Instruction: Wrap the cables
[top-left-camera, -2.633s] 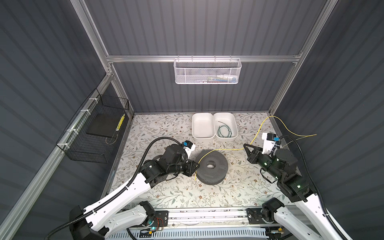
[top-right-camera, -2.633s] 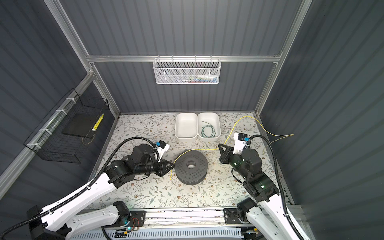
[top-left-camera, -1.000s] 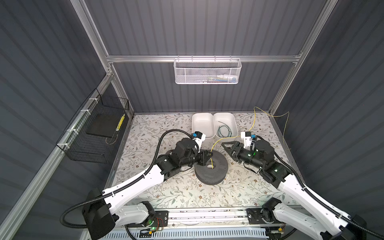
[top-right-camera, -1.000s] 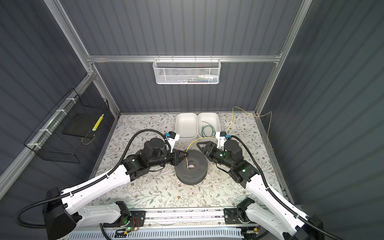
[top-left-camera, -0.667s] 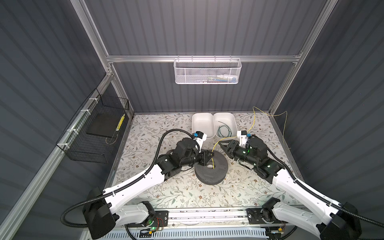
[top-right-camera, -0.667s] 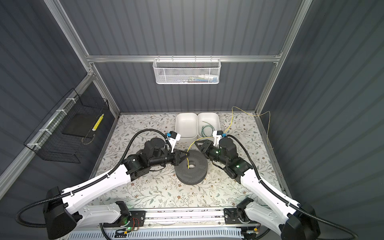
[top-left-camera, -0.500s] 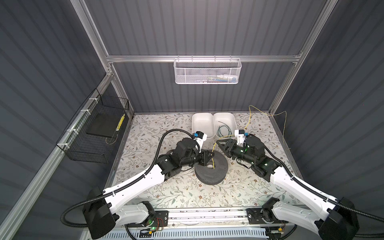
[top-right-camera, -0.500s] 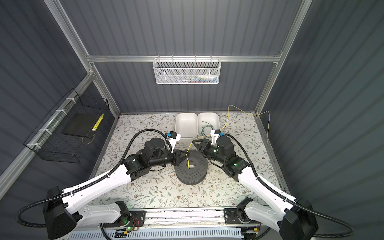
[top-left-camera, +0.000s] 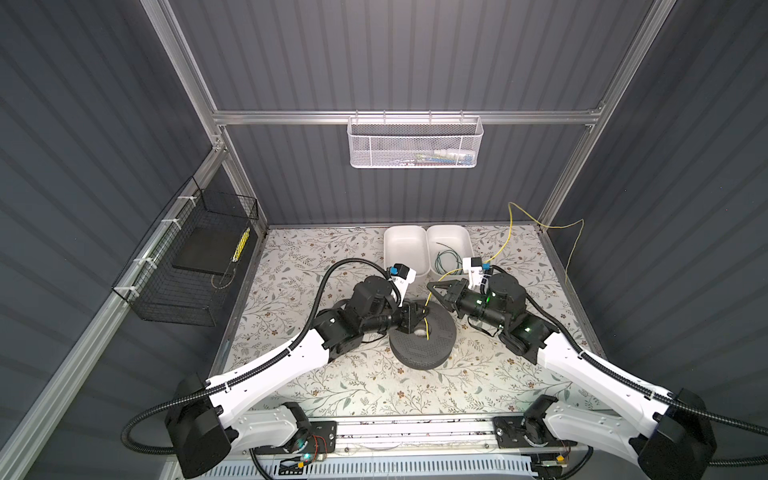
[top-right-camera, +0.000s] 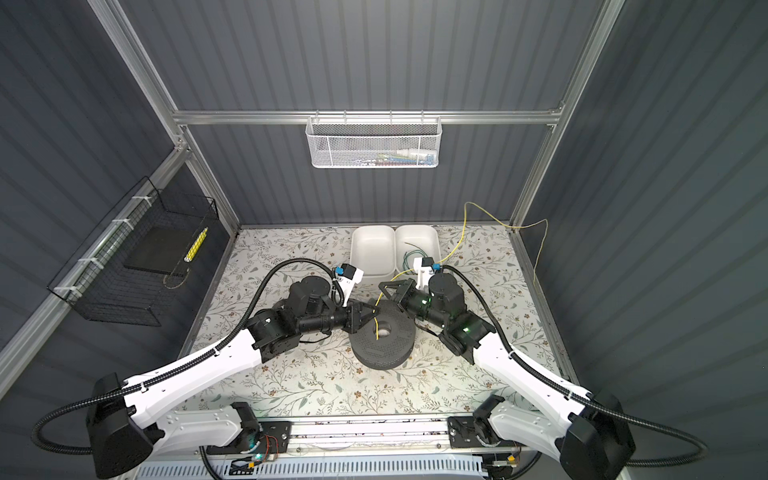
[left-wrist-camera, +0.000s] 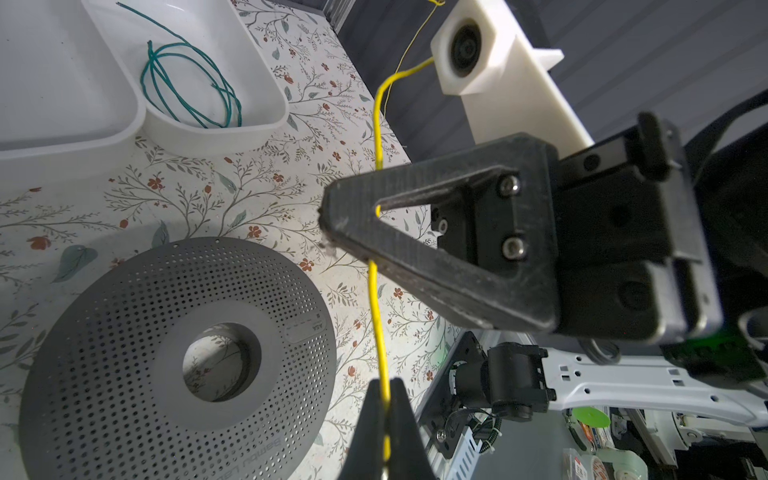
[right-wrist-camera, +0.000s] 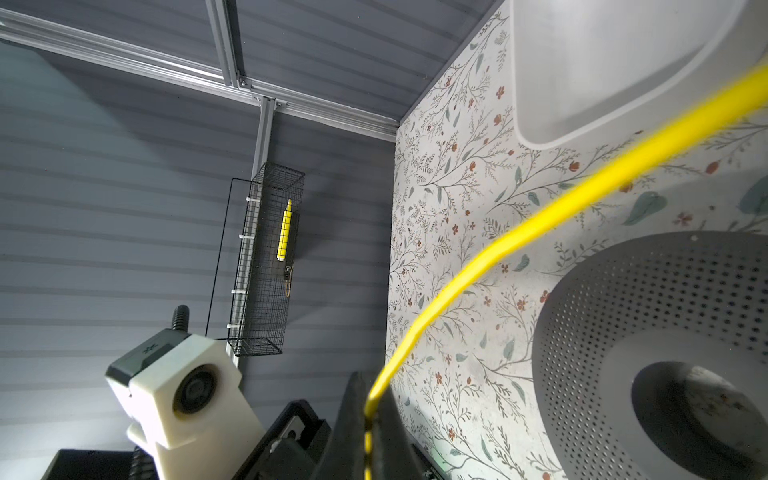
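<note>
Mat (top-left-camera: 332, 382): left hand (left-wrist-camera: 385, 392), right hand (left-wrist-camera: 331, 221) pinch yellow cable (left-wrist-camera: 376, 299).

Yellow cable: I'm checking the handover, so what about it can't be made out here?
Left wrist view: the yellow cable passes behind the right gripper, which hides that stretch.
Right wrist view: blurred near the lens, cut off by the picture's edge.
Both top views: its far end is too thin to trace.

yellow cable (left-wrist-camera: 376, 299) aloft, green cable (left-wrist-camera: 144, 81) coiled in tray (left-wrist-camera: 216, 134)
</note>
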